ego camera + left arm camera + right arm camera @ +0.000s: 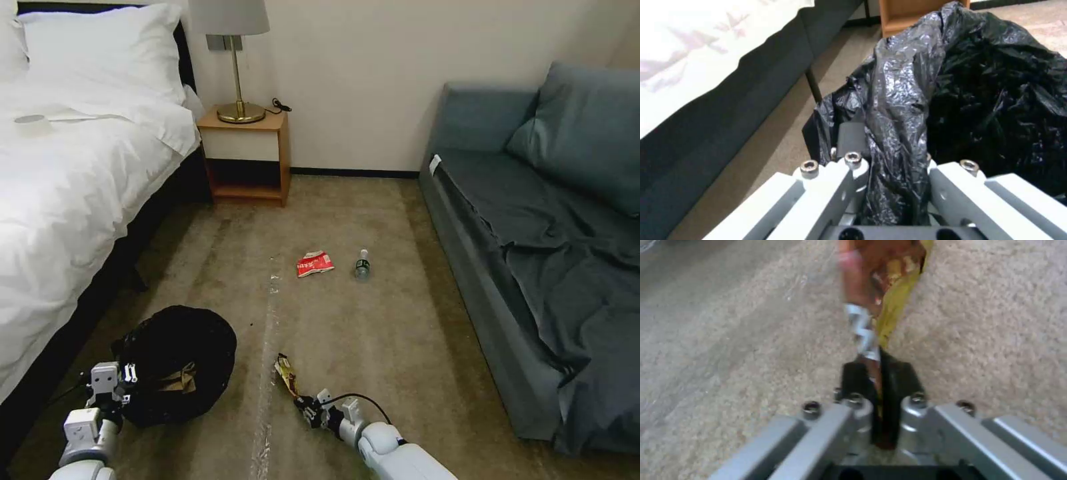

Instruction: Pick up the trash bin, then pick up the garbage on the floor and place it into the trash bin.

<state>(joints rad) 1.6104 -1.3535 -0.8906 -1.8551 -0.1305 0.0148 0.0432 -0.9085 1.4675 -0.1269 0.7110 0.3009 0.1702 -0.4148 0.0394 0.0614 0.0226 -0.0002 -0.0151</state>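
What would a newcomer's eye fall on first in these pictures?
First, the right tool, low over the carpet, pinching a gold-brown snack wrapper. Next, the left tool clamps the black-lined trash bin beside the bed. Farther off, a red-and-white packet and small clear bottle lie on the carpet.
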